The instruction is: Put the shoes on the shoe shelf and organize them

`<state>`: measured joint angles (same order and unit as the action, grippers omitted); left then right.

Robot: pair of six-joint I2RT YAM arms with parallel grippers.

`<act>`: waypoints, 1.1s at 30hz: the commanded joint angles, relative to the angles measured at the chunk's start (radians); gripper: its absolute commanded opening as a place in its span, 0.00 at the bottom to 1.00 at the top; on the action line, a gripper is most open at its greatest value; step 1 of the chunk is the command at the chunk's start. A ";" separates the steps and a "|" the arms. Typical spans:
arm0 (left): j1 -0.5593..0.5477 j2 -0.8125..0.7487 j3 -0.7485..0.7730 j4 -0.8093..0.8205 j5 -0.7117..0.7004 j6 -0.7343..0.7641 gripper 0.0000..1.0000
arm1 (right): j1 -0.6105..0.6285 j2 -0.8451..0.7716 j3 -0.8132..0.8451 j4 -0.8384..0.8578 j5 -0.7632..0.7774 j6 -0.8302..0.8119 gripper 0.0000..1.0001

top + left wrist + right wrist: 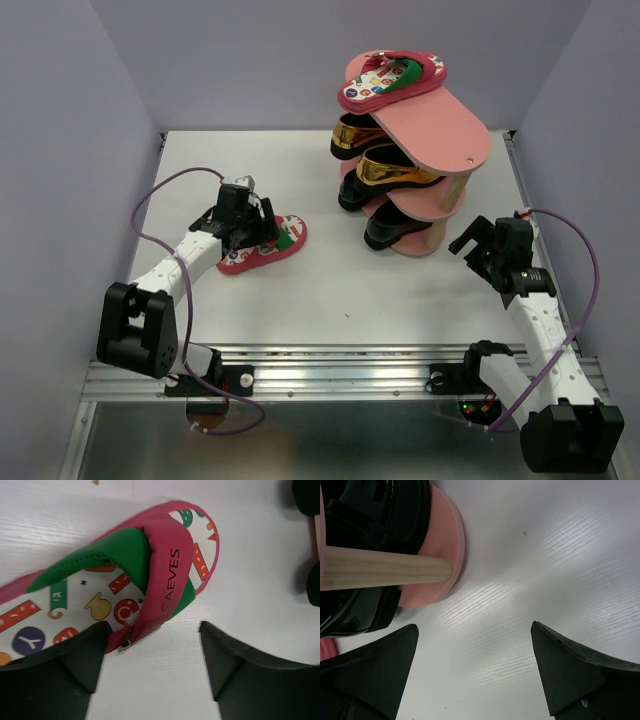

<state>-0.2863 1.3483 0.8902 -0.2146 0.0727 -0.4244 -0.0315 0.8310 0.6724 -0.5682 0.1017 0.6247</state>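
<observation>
Shoe shelf (425, 207) upright toward the far right corner of the table (330, 300), three salmon-pink oval boards on round posts. On the top board (455, 135), near its far end: one pink flip-flop (392, 80), printed footbed up, red and green strap. Under that board: two gold loafers (395, 165) side by side, toes hidden beneath it. One level down: two glossy black loafers (395, 228), likewise side by side. Second flip-flop (262, 246) flat on the table, left of centre, well apart from the shelf, footbed up. Left gripper (245, 215) right above its middle, pincer released, jaws wide. In the left wrist view: gripper (150, 645) low over the sandal (100, 605), one finger (60, 680) at the sole's edge, the other over bare table, contact not clear. Reads "CAEVES" in dark capitals along the red strap (167, 565); green strap beside it; footbed printed with coloured letters and shapes, a small "a" on a green patch, a "Y" on a purple circle. Right gripper (475, 240) just beside the shelf's near end, close to the right edge of the table, pincer released, nothing between the jaws. In the right wrist view: gripper (475, 665) over bare table, bottom board (440, 540) and a pale wooden post (385, 570) just ahead, black loafer (370, 505) on that board.
</observation>
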 commanded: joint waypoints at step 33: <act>-0.306 0.081 0.084 0.003 -0.004 0.006 0.77 | -0.002 -0.015 0.018 0.031 0.000 -0.014 1.00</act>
<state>-0.5892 1.4639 0.9596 -0.1993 0.1032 -0.4259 -0.0315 0.8253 0.6724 -0.5682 0.1009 0.6239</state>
